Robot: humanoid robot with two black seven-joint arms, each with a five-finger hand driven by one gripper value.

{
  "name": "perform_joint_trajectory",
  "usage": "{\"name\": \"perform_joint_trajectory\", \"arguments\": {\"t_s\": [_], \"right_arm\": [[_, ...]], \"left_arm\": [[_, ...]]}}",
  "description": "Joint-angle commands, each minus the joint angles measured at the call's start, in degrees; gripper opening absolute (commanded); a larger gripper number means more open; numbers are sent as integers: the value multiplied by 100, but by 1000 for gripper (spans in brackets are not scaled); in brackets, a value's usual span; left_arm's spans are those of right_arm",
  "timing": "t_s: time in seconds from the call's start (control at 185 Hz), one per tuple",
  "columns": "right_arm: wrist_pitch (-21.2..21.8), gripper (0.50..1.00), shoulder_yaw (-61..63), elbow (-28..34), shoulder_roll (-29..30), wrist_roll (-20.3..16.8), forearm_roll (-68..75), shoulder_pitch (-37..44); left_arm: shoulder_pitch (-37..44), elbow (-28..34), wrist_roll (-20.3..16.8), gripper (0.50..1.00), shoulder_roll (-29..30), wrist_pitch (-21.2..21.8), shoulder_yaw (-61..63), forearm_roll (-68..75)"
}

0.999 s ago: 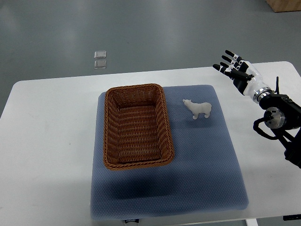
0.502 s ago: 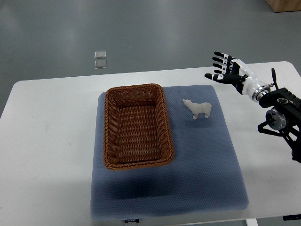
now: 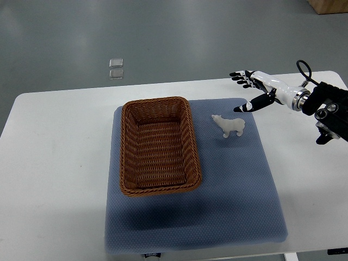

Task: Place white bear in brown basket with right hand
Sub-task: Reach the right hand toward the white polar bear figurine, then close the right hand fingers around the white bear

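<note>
Now: right hand [image 3: 251,89] near the small white toy bear [image 3: 229,126]
Fingers spread wide, holding nothing, at the bear's one o'clock (not touching); brown woven wicker basket [image 3: 157,145] sits at its nine o'clock

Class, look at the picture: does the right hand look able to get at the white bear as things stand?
Probably yes. The right hand is open, up and to the right of the bear, and only bare mat lies between them. The basket stands apart on the bear's other side.
</note>
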Motion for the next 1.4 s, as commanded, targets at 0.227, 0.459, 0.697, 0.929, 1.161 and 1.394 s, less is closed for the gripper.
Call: {"name": "perform_joint_trajectory", "arguments": {"t_s": [0.227,0.459,0.697,0.929,1.161,1.394], "right_arm": [[323,924,-697,444,-317,117,-720,270],[262,901,-1084,479,-308,109,-1019,367],[-160,803,-1330,338,-247,56,-1283,367],[-371,797,-1532,303,-238,-58,-1424,367],[-397,785,-1576,242,-247,-85,-1617,376],[-389,750,-1576,233,-238,-85,-1714,376]], "left_arm": [[0,0,0,1000,0,0,2,0],[0,0,0,1000,0,0,2,0],[0,0,0,1000,0,0,-7,0],[0,0,0,1000,0,0,2,0],[0,0,0,1000,0,0,2,0],[0,0,0,1000,0,0,2,0]]}}
